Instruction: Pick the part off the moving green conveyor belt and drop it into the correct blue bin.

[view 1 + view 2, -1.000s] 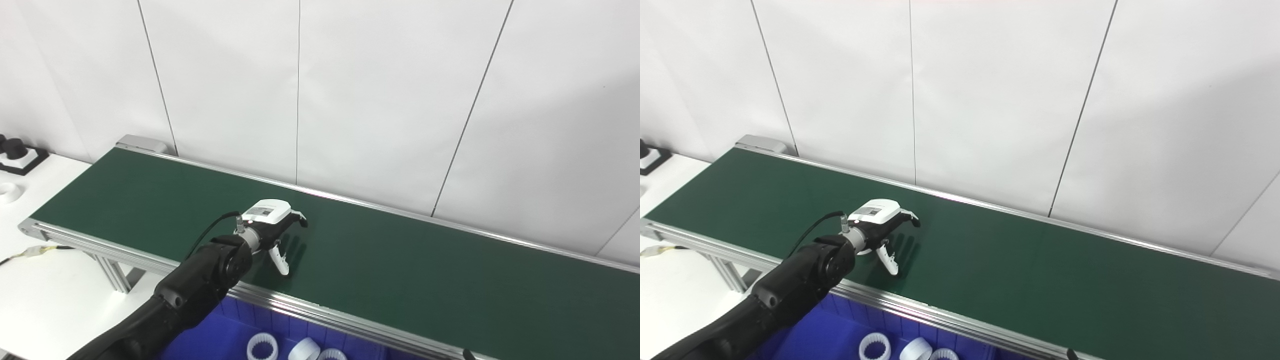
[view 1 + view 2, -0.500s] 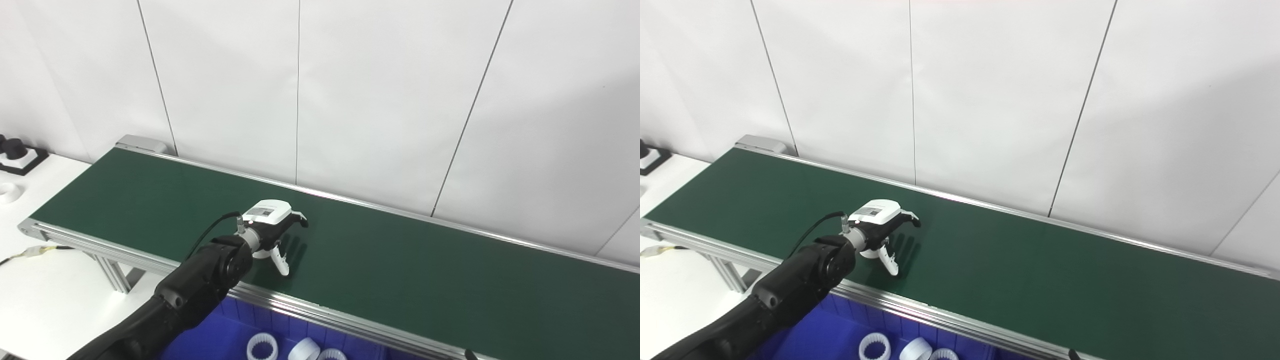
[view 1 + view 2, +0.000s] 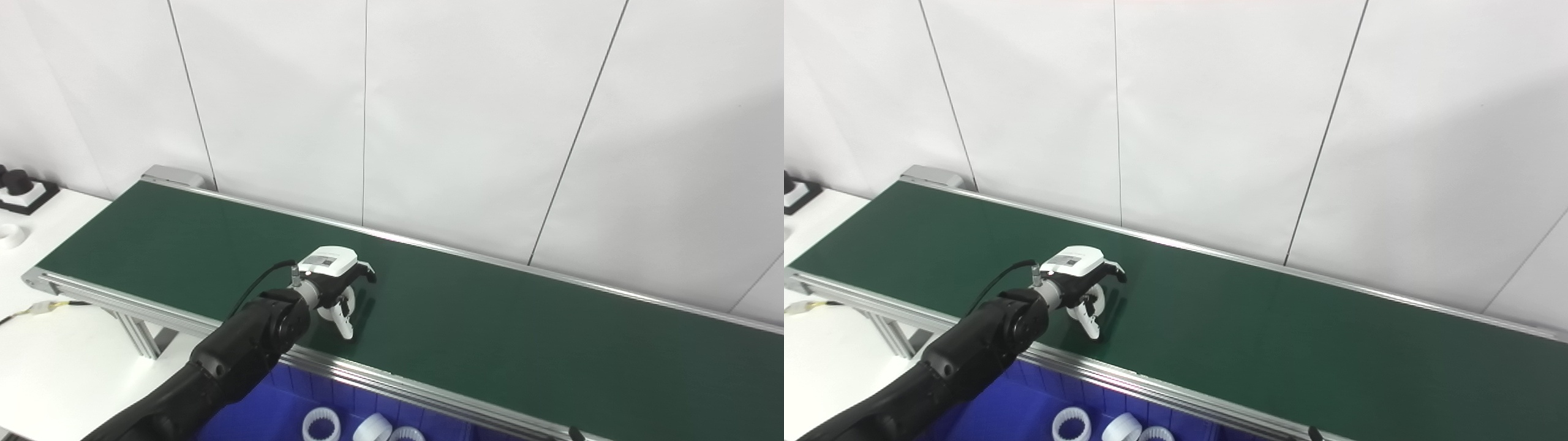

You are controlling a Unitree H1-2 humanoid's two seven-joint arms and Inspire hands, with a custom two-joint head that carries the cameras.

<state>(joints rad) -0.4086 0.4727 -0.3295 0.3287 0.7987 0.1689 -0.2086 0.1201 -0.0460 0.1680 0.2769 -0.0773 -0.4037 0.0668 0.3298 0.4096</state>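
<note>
- Green belt material covers the conveyor (image 3: 502, 318), which serves as the reference landmark; it runs from the far left to the near right in front of a white panel wall.
- Left hand (image 3: 334, 288): positioned over the near half of the conveyor, palm down, fingers still open around a white ring-shaped part (image 3: 339, 304). The low, over-the-top posture suits a part that travels flat on the belt.
- The part sits between the fingers and the thumb (image 3: 344, 324), at belt level. It is not clamped yet.
- Blue bin (image 3: 269, 410): placed directly below the near rail of the conveyor, so a lifted part needs only a short pull-back. It already holds similar white rings (image 3: 320, 424).
- Right hand: only a dark fingertip visible at the bottom edge.
</note>
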